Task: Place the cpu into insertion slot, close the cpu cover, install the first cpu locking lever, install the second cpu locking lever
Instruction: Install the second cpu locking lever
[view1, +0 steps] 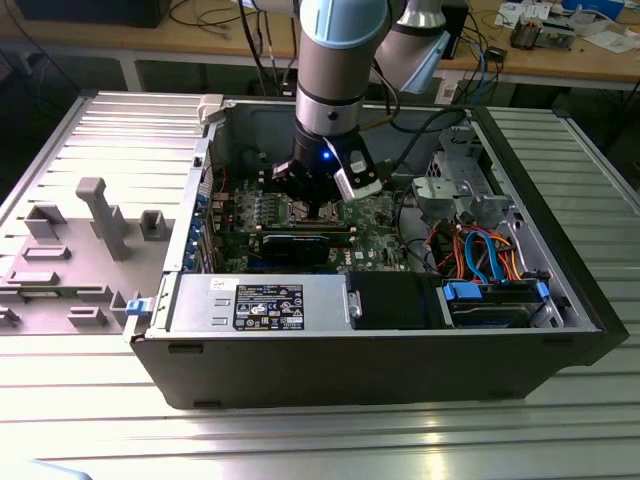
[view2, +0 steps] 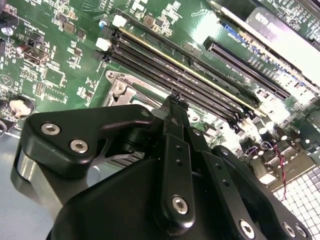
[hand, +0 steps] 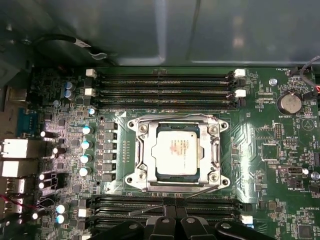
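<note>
Dull silver metal tops the small flat square cpu (hand: 176, 152), which lies seated in the square, silvery-rimmed insertion slot (hand: 131, 150) on the green motherboard (hand: 260, 145), with the thin silvery metal cpu cover (hand: 216, 150) closed down around it as a frame. In both wrist views the black gripper (view2: 175, 102) has its fingertips pressed together, holding nothing, beside the long black memory slots (hand: 165, 206) that border the socket. In the exterior view the grey robot arm (view1: 335, 70) reaches down into the open black computer case (view1: 400, 370).
</note>
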